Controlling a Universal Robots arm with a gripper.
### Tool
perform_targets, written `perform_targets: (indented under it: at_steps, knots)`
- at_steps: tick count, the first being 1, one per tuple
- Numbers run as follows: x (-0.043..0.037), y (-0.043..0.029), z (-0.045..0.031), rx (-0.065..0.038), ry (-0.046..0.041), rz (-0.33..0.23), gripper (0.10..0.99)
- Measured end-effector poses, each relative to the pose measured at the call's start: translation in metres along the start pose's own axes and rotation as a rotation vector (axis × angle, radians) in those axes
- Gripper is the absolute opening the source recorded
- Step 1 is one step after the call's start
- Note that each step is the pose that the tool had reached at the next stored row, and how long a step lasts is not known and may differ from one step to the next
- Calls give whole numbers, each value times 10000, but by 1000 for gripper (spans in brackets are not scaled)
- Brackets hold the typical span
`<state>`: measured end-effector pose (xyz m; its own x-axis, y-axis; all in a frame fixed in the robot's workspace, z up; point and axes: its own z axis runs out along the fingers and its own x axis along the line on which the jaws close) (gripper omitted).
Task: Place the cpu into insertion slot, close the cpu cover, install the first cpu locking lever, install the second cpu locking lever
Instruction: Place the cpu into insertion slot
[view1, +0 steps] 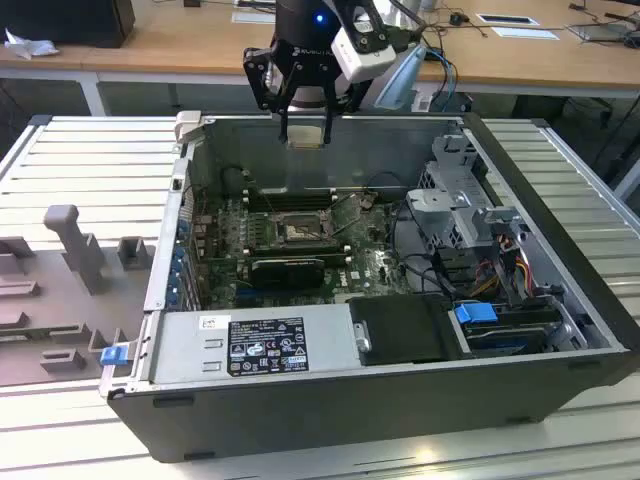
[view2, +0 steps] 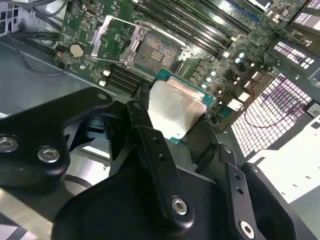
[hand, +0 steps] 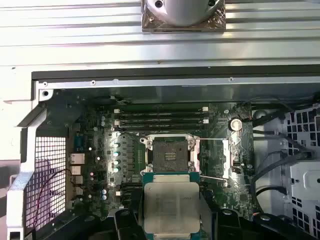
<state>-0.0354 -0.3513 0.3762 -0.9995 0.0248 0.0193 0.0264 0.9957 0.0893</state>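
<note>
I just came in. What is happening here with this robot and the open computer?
A robot arm is working over an open computer case. Its gripper hangs above the case, near the far wall in the exterior view, with its jaws shut on a square silver processor chip. Down on the green board, the socket for the chip is uncovered and empty, so the chip is not yet placed.

I am reading nothing legible: the black label (view1: 266, 345) and white sticker (view1: 212, 322) on the power supply cover (view1: 325, 335) are showing print too fine.
</note>
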Motion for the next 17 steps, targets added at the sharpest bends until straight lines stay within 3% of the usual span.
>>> perform_targets:
  at_steps: [1,7,17]
  knots:
    - [0,0,0,0,-6,64,541]
    - [-1,-2,24,-27,-181,2037,541]
    - [0,-7,78,-59,-213,2407,541]
